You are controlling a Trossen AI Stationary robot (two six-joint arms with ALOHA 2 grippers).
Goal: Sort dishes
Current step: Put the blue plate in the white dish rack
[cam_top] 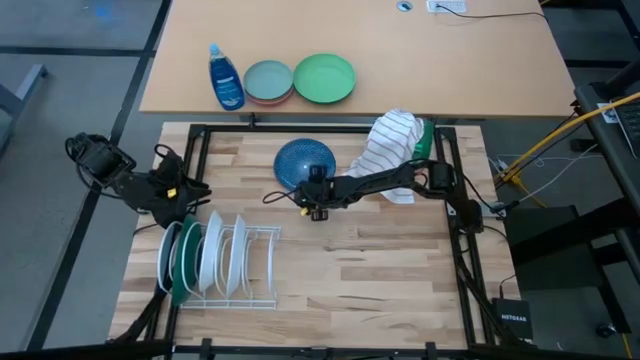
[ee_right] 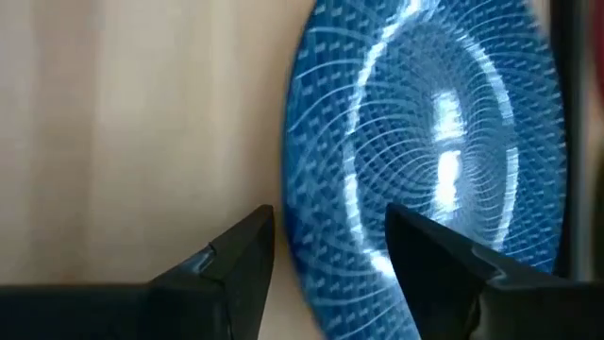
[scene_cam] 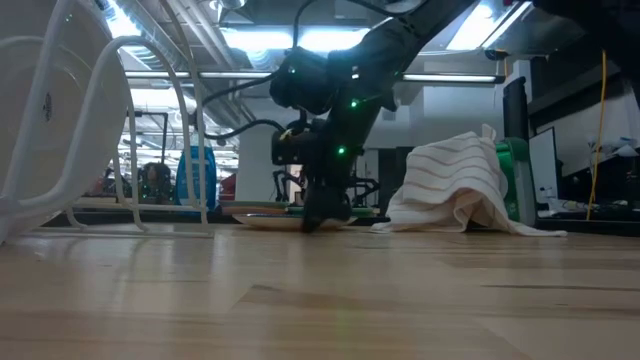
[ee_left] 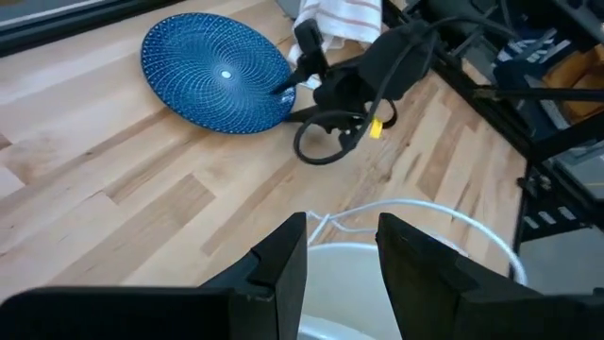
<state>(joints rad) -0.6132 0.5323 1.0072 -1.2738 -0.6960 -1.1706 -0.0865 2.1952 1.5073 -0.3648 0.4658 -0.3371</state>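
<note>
At the blue plate [cam_top: 303,161] edge, the right gripper [cam_top: 316,208] stands half open, its fingers [ee_right: 236,269] straddling the rim, nothing gripped.

From above, the only lettering I can make out is the word NETGEAR in pale capitals on a small black box [cam_top: 516,318] sitting on the floor off the near right corner of the counter [cam_top: 380,270]. The blue bottle [cam_top: 225,78] on the far desk carries a label, but its print is too small to read. Nothing legible shows in the level view or in either wrist view.
</note>
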